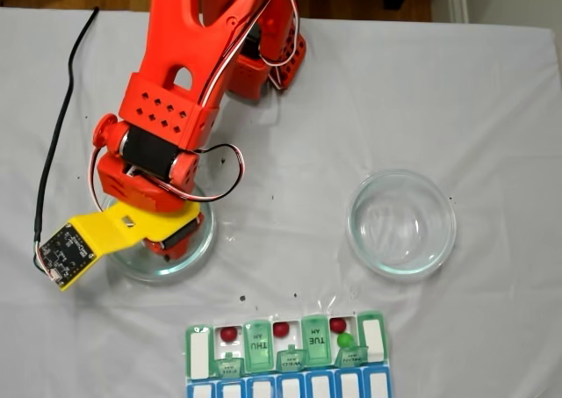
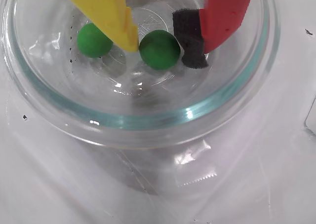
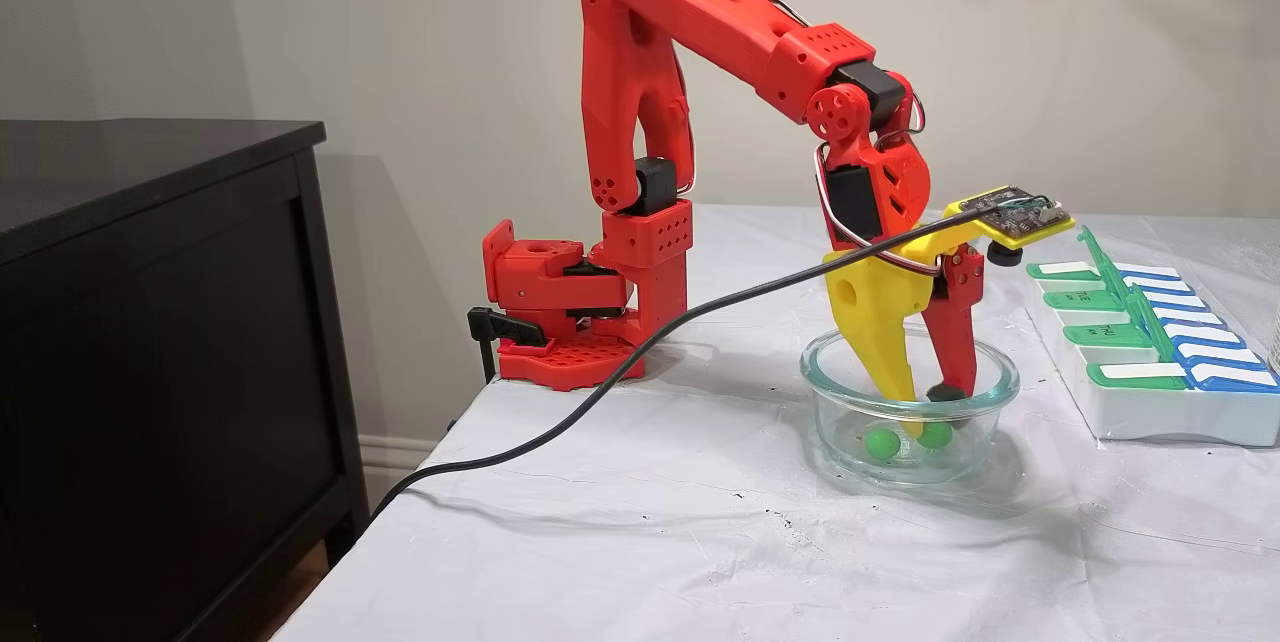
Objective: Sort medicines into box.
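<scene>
Claw down in the left dish

From my wrist view, left to right: one small matte green ball (image 2: pixel 94 40), the yellow finger (image 2: pixel 114 17), a second green ball (image 2: pixel 159 48) lying inside my released claw (image 2: pixel 165 50), all in the round clear glass dish (image 2: pixel 148 119); the green-lidded pill organizer (image 1: pixel 285 345) on the desk holds three red balls and one green.

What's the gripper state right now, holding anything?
Gripper: open, holding nothing; lowered into the glass dish, its fingertips straddling one green ball, a second green ball just outside the yellow finger.

A home room: a dark wooden cabinet (image 3: pixel 160 342) against a plain beige wall, white baseboard, wood floor beyond the cloth-covered table (image 1: pixel 492 90).
</scene>
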`<action>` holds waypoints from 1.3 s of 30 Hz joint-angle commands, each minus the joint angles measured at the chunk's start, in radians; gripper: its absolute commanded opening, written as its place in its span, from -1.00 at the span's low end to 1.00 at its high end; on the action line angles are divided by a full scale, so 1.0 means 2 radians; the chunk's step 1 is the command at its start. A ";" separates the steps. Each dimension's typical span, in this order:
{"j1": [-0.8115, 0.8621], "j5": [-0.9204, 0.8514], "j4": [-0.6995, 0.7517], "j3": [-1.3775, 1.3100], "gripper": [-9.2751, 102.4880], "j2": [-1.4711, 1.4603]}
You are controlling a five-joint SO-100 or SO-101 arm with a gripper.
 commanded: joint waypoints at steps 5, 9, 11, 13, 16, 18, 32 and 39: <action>-0.007 0.005 -0.017 -0.008 -0.55 -0.002; -0.009 0.007 -0.032 -0.003 -0.65 -0.002; -0.010 0.010 -0.038 -0.002 -0.73 -0.001; -0.010 0.007 -0.041 -0.001 -0.81 0.001; -0.011 0.007 -0.041 0.001 -0.84 0.003; -0.011 0.008 -0.039 0.002 -0.84 0.007; -0.029 0.049 0.100 -0.061 -0.84 0.183; -0.064 0.111 0.141 -0.103 -0.84 0.280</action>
